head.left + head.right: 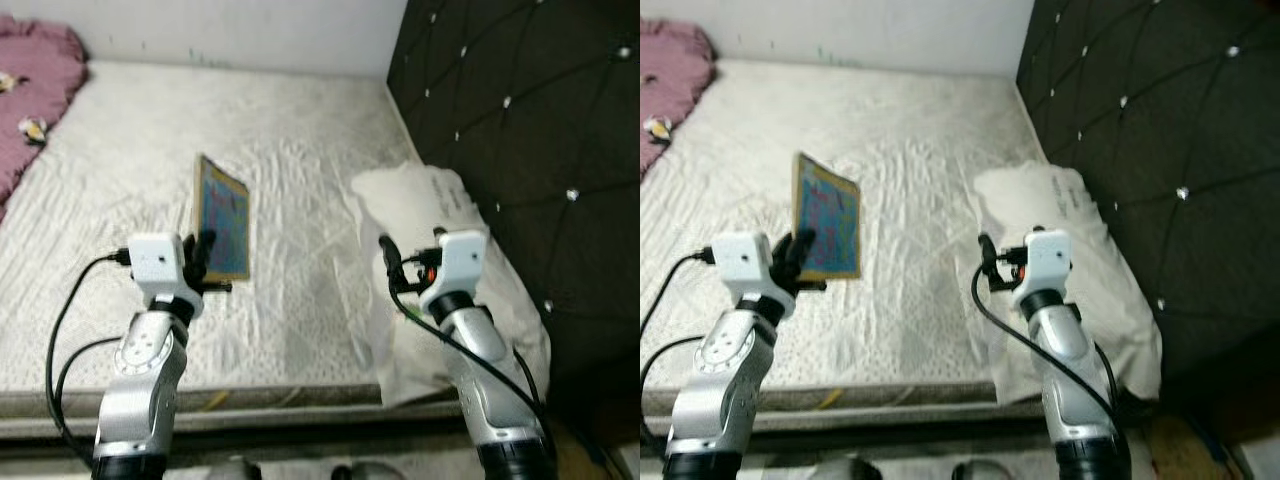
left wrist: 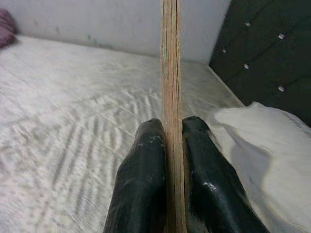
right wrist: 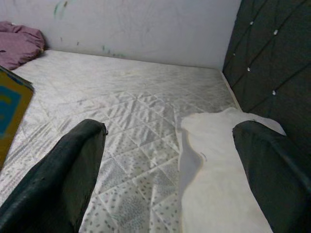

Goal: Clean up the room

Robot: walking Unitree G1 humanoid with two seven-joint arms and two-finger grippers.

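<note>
Book (image 1: 222, 218), thin and colourful, stands upright on edge above the white mattress (image 1: 300, 180), long axis vertical, pinched at its lower edge by the left gripper (image 2: 172, 145). Right gripper (image 3: 170, 141) hovers spread wide over the white pillow (image 1: 440, 250) beside the dark headboard (image 1: 530, 120).

Bed (image 1: 300, 170): bare quilted white mattress.
White pillow (image 1: 440, 270) lies at right of frame; pink blanket (image 1: 30, 90) at upper left.
</note>
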